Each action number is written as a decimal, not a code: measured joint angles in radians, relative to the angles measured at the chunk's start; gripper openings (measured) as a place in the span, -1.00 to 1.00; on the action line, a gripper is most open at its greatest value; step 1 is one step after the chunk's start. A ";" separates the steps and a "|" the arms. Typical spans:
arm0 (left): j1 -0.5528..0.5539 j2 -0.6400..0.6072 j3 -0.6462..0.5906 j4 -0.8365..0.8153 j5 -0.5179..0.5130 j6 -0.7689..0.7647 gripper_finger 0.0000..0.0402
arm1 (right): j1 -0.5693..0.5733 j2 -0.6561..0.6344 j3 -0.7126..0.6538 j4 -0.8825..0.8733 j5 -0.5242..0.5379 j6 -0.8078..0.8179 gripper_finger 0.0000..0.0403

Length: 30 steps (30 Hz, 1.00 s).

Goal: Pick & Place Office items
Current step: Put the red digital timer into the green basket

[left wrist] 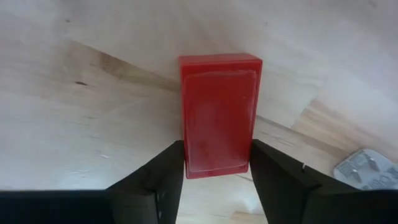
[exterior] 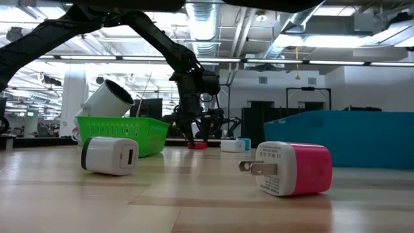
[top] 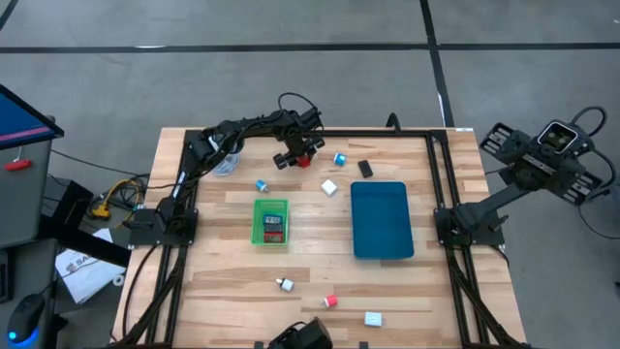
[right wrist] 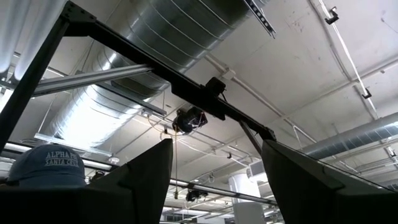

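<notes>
My left gripper [left wrist: 217,158] is near the table's far edge, shut on a red rectangular block [left wrist: 219,112] that lies flat on the wood [top: 303,161]. In the low view the gripper [exterior: 194,133] hangs straight down over it. Other small items lie scattered: a blue block [top: 340,159], a black one [top: 365,169], a white one [top: 329,187], and a pink plug [exterior: 291,168] and a white plug [exterior: 110,156] near the front edge. My right gripper [right wrist: 217,149] is open, parked off the table's right side [top: 555,139] and pointing at the ceiling. My left gripper pinches the red block between its two fingers [left wrist: 168,174], one on each long side, near one end [left wrist: 217,167] of the block. It comes from above, pointing down, with the fingers across the block's width. The block lies flat on the table.
A green tray [top: 270,221] holding a few items sits left of the middle. A dark blue tray [top: 381,220] sits to its right. A white cylinder [exterior: 107,98] shows beyond the green tray. More small items lie near the front edge [top: 284,284], [top: 373,318].
</notes>
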<state>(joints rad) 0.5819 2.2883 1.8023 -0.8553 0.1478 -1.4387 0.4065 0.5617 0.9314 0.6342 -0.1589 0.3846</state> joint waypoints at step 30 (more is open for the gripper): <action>-0.023 -0.098 0.000 -0.067 -0.004 0.137 -0.21 | -0.008 0.001 0.000 -0.006 0.011 -0.026 0.19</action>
<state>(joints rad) 0.5587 2.1905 1.8027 -0.9225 0.1441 -1.3019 0.3981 0.5629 0.9314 0.6277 -0.1474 0.3587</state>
